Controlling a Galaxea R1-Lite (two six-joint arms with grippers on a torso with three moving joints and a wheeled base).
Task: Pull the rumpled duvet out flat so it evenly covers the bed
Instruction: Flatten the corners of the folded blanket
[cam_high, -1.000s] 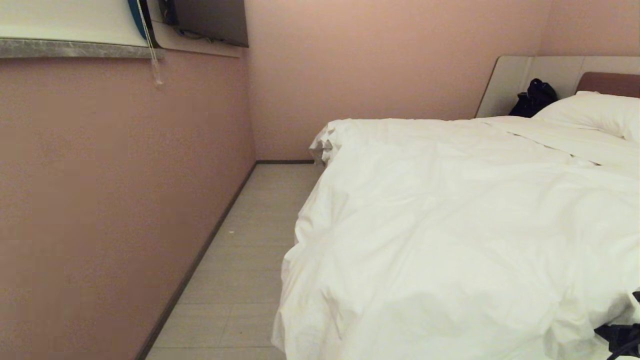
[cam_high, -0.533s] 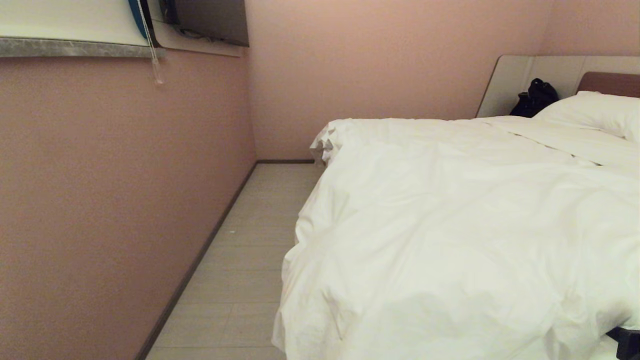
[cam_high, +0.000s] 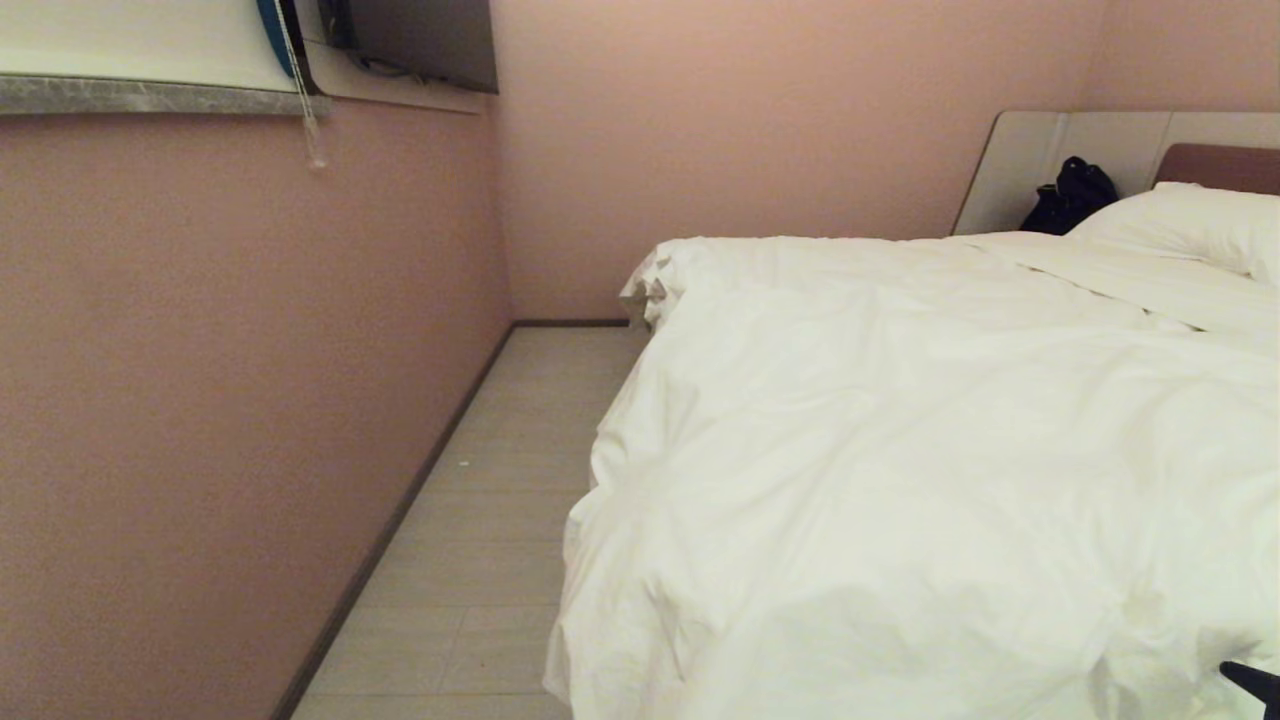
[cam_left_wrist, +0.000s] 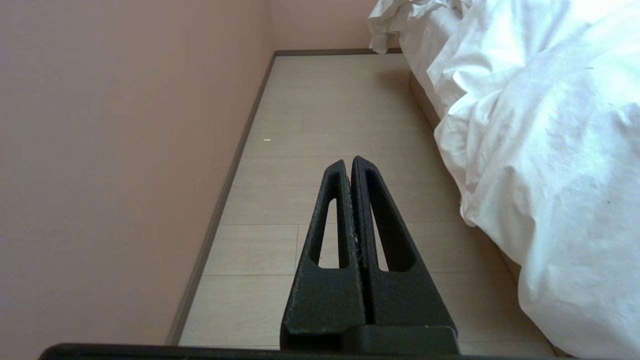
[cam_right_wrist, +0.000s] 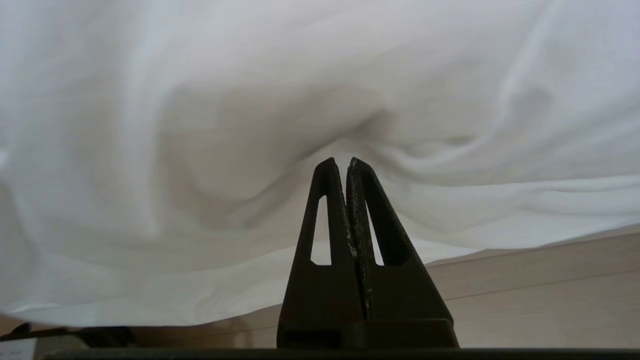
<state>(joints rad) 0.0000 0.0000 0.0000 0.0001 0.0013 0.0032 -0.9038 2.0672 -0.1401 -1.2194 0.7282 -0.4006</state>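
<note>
Your duvet (cam_high: 900, 450) filled the right and lower half of the head view, heaped in broad wrinkles across the bed (cam_left_wrist: 419, 97) and spilling over its near left edge toward the floor (cam_high: 480, 540). A bunched corner of it hung at the far left end, about mid-frame, and a pillow (cam_high: 1190, 225) lay in the upper right against the brown headboard (cam_high: 1220, 165), with a dark bag (cam_high: 1070, 195) just left of it.

Your right pincer (cam_right_wrist: 340, 162) was clenched, its fingers pressed together on a pinch of the duvet; in its wrist view the tips sat at centre frame, pointing at a hollow fold of the duvet. Only a dark sliver of that arm showed in the lower right corner of the head view.

Your left pincer (cam_left_wrist: 347, 161) was clenched too, empty, at lower centre of its wrist view over the bare floor, with the pink wall (cam_left_wrist: 125, 150) on the left and the duvet's hanging edge on the right.
</note>
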